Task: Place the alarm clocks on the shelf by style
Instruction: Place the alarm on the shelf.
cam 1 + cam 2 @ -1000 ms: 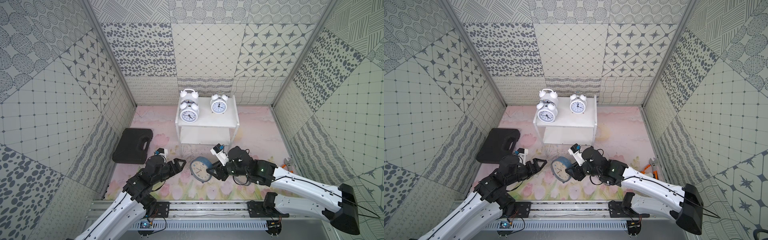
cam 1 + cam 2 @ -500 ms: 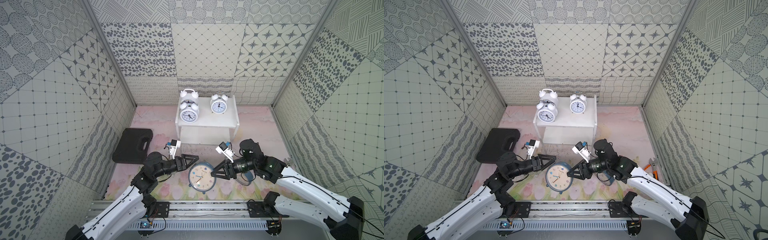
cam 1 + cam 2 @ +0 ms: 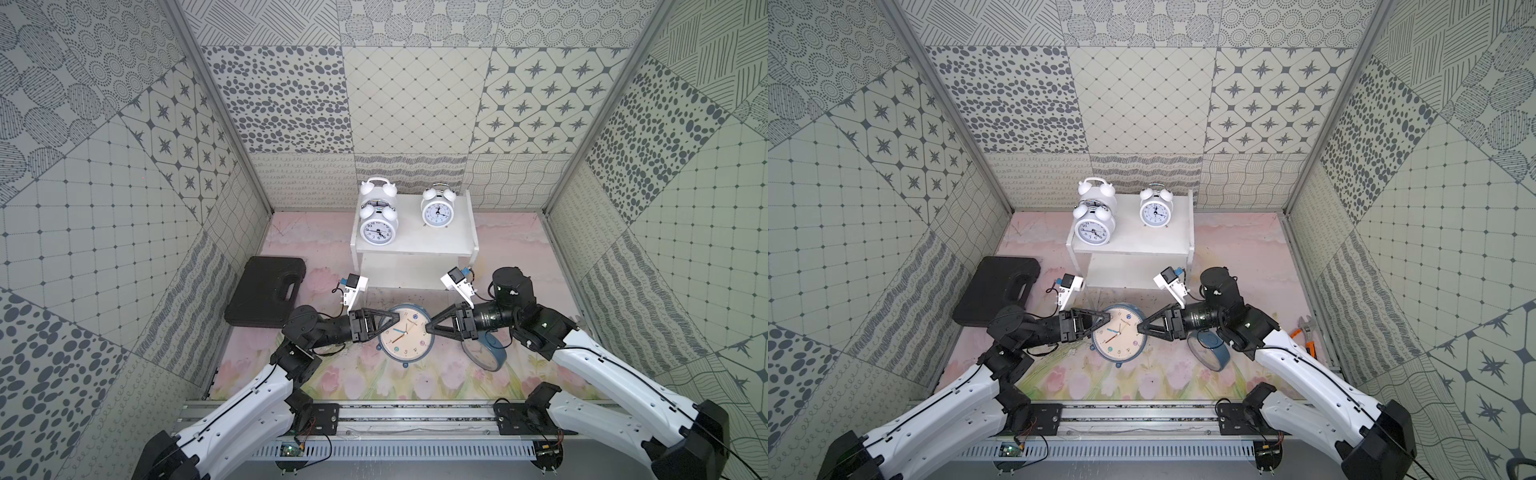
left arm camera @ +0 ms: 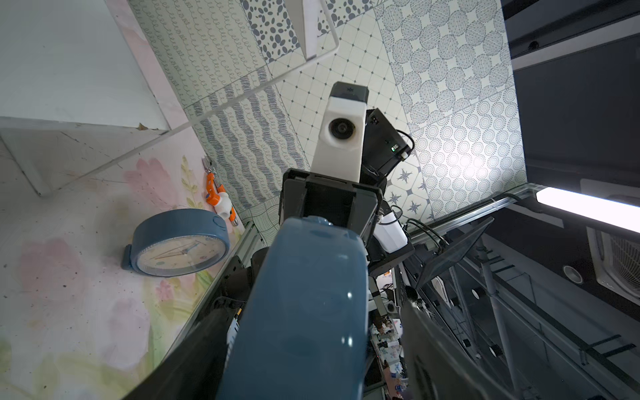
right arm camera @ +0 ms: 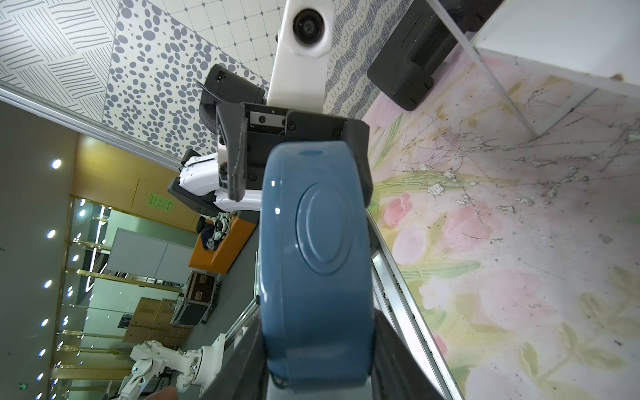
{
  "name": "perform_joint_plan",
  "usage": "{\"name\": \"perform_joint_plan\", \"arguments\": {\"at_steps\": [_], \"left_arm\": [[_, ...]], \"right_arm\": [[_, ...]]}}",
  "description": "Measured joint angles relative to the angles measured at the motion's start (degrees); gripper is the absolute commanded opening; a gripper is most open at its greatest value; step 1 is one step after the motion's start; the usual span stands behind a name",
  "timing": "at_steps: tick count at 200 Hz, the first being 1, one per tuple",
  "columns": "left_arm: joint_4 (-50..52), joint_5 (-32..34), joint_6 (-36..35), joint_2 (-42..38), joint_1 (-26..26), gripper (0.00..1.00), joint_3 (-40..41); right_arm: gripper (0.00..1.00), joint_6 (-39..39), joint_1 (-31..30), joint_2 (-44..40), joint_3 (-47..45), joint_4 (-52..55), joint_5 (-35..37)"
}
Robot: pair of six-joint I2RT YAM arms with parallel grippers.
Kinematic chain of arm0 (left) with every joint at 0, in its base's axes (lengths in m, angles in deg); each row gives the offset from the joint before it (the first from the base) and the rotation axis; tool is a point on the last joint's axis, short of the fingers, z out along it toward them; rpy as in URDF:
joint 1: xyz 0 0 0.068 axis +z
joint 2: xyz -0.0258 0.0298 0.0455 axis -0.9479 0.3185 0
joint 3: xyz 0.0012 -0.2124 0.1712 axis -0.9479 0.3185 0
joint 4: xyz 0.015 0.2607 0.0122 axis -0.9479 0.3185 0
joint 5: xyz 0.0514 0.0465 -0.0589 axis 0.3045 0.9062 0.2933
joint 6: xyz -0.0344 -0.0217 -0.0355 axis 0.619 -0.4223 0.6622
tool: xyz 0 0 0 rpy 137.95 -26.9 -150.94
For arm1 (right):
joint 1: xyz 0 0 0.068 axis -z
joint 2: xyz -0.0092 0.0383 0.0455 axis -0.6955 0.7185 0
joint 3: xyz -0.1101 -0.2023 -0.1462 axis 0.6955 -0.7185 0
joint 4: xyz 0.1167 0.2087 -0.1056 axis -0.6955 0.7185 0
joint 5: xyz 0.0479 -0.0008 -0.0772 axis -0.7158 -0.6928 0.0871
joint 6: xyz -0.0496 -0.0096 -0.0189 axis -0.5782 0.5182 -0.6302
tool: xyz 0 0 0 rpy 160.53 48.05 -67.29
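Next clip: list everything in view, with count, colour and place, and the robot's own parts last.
white twin-bell clocks: three, white, on the shelf's top tier; two at one end, one behind the other, and one at the other end
held blue clock: one, blue case, cream dial, face up in front of the shelf, between both grippers
second blue clock: one, blue, tilted on the mat under the right arm
shelf: one, white, two tiers, at the back
black case: one, black, on the mat beside the left arm
orange-handled tool: one, at the mat's edge on the right arm's side
mat: one, pink floral, under everything
left gripper: black, open around the held clock's rim
right gripper: black, shut on the opposite rim
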State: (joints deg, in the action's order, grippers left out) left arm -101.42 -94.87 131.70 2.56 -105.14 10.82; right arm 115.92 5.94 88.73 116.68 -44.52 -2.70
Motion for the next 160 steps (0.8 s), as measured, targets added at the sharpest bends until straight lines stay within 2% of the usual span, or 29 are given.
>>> {"name": "perform_joint_plan", "arguments": {"at_steps": [28,97,110,129,143,160], "left_arm": [[-1.18,-0.17,0.48,0.31,-0.02,0.63,0.09],[-2.75,0.09,-0.74,-0.57,-0.02,0.45,0.39],[-3.06,0.22,-0.87,-0.76,-0.02,0.42,0.48],[-3.13,0.59,-0.98,-0.87,-0.02,0.37,0.55],[-3.02,1.49,-0.79,-0.92,-0.02,0.37,0.74],[-3.15,3.06,-0.55,-0.92,-0.02,0.41,1.16]], "right_arm": [[0.31,0.94,0.70,0.00,0.00,-1.49,-1.01],[0.33,3.06,0.87,-0.42,-0.02,-2.97,-1.53],[0.41,3.37,0.87,-0.42,-0.02,-3.34,-1.49],[0.61,3.45,0.83,-0.46,-0.02,-3.52,-0.46],[0.76,3.32,1.03,-0.94,-0.09,-3.15,1.99],[0.80,3.63,1.14,-2.80,-0.92,-3.45,5.62]]}}
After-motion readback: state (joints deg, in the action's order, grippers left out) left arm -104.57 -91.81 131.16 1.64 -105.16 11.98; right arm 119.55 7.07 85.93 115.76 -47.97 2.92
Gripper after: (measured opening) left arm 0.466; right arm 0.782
